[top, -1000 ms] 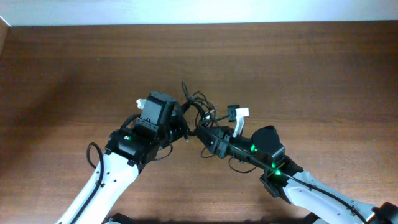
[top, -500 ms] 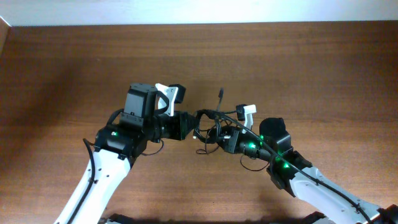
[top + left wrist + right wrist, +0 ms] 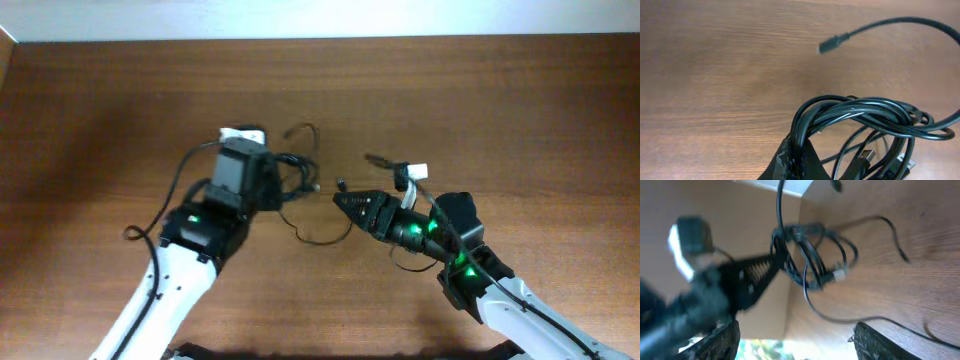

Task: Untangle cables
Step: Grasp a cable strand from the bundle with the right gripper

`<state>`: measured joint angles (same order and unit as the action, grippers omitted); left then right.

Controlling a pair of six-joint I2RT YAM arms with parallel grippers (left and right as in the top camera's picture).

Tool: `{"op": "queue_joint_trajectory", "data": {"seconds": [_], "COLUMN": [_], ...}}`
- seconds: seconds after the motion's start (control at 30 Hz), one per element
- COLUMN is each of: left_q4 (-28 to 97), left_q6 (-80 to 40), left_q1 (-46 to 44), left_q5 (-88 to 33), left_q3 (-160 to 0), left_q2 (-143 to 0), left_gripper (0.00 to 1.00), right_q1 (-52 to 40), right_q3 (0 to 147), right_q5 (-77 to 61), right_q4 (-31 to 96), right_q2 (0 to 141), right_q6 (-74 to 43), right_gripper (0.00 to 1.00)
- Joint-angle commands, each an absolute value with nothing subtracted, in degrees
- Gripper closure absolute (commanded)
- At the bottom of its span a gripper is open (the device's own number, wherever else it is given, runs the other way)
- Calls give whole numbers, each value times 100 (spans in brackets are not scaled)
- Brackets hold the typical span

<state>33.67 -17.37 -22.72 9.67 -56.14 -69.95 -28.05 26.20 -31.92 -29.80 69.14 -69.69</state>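
Several thin black cables (image 3: 860,115) bunched in loops; L fingers (image 3: 790,167) clamped on the bunch over desk (image 3: 715,75). R fingers (image 3: 720,337) spread apart, released, nearby.

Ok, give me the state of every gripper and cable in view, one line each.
left gripper: shut on the cables.
right gripper: open, holding nothing, apart from the bundle.
cables: tangled in a looped bundle, pinched at one side by the left gripper.
plug end: free, plugged into nothing.
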Motion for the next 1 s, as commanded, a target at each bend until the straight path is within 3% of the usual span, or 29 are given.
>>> {"op": "queue_joint_trajectory", "data": {"seconds": [0.0,0.1,0.13,0.27,0.3,0.37,0.53,0.6,0.7,0.8,0.83,0.97], "left_q4": [3376,3378,3378,3293,3258,3192,3199,3197,3197,3194,3197,3214], "left_q6": [-1337,-1332,-1332,-1417,-1584,-2152,-3815,-4045,-4073,-4071,-4071,-3308], "left_q1": [-3037,-3540,-3667,-4014,-4010,-3815,-2362,-2053,-1900,-1900,-1900,-1900], "left_q5": [1387,1446,1466,1461,1463,1470,1481,1411,224,-510,-663,-888], "left_q3": [-5669,-5669,-5669,-5669,-5669,-5669,-5669,-5669,-5669,-5669,-5669,-5669], "left_q2": [-6866,-6866,-6866,-6814,-6766,-6589,-6617,-6744,-7269,-7684,-7741,-7793], "left_gripper": [100,100,100,100,100,100,100,100,100,100,100,100], "right_q1": [-2816,-2816,-2816,-2816,-2816,-2816,-2810,-2810,-2810,-2661,-2580,-2399], "right_q3": [2650,2648,2648,2648,2648,2648,2648,2648,2648,2648,2648,2648], "right_q5": [-2711,-2556,-2460,-2309,-2309,-2569,-5013,-5428,-6001,-5776,-5708,-5094], "right_q4": [-3004,-2969,-2917,-2265,-2145,-2051,-3183,-3677,-5162,-5116,-4864,-3404], "right_q2": [6858,6860,6860,6917,6923,6925,6925,6925,6925,6928,6928,6928], "right_q6": [-7990,-8066,-8071,-8066,-8042,-7288,-5404,-5332,-5271,-5269,-5271,-5273], "right_gripper": [27,28,34,88,95,96,96,96,96,94,87,33]}}
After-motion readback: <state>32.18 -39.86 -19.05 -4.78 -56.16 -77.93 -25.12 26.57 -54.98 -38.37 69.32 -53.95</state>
